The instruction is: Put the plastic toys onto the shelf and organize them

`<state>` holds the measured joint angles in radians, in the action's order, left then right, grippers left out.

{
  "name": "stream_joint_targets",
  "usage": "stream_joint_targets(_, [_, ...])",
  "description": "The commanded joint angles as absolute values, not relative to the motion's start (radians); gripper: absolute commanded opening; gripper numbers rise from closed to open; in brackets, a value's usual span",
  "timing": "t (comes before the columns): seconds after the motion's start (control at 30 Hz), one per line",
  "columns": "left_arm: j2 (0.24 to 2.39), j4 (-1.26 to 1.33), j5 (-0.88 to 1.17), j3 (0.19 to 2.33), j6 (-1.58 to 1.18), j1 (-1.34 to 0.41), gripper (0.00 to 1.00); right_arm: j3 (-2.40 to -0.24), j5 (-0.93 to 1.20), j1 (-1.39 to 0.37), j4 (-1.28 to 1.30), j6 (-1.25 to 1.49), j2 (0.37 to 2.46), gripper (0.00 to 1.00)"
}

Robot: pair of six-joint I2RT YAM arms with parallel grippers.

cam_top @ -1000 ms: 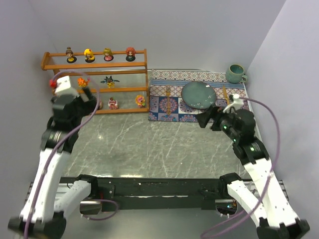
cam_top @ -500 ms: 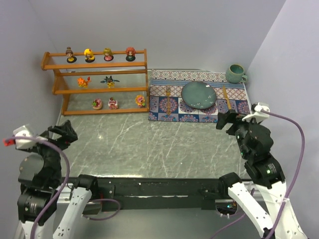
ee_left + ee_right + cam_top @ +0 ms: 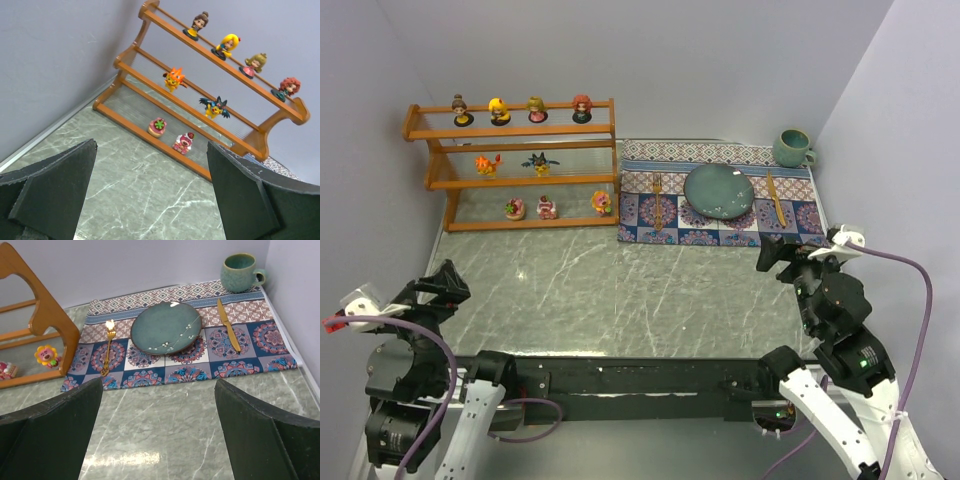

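Note:
The orange-brown shelf [image 3: 555,129] stands at the far left. Its top tier holds several big-headed dolls [image 3: 500,110]. The middle tier holds an orange creature [image 3: 486,164] and a dark-blue one [image 3: 540,162]. The bottom tier holds two pink toys [image 3: 515,208] and a yellow flower toy [image 3: 603,203]. My left gripper [image 3: 445,282] is open and empty at the near left, far from the shelf [image 3: 282,117]; its wrist view [image 3: 150,200] looks at the shelf. My right gripper [image 3: 782,255] is open and empty over bare tabletop [image 3: 160,440], just short of the placemat.
A patterned placemat [image 3: 640,215] lies at the far right with a teal plate [image 3: 719,190], a gold fork [image 3: 657,198] and a gold knife [image 3: 775,197]. A teal mug [image 3: 792,148] stands in the back right corner. Walls close both sides.
My left gripper has left the shelf's bottom tier and pulled back to the near left corner, uncovering the leftmost pink toy there. My right arm has drawn back toward the near right.

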<state>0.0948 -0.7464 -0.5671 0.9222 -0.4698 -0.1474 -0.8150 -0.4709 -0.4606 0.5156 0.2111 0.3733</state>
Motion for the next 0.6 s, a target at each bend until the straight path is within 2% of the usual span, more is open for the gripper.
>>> stream_joint_targets(0.0, [0.083,-0.706,-0.612,0.910,-0.492,-0.146,0.97,-0.810,-0.511,-0.476,0.462,0.198,0.356,1.00])
stream_joint_targets(0.57, [0.078,-0.730,-0.669,0.905,-0.528,-0.146,0.97,-0.788,-0.479,-0.480,0.445,0.210,0.341,1.00])
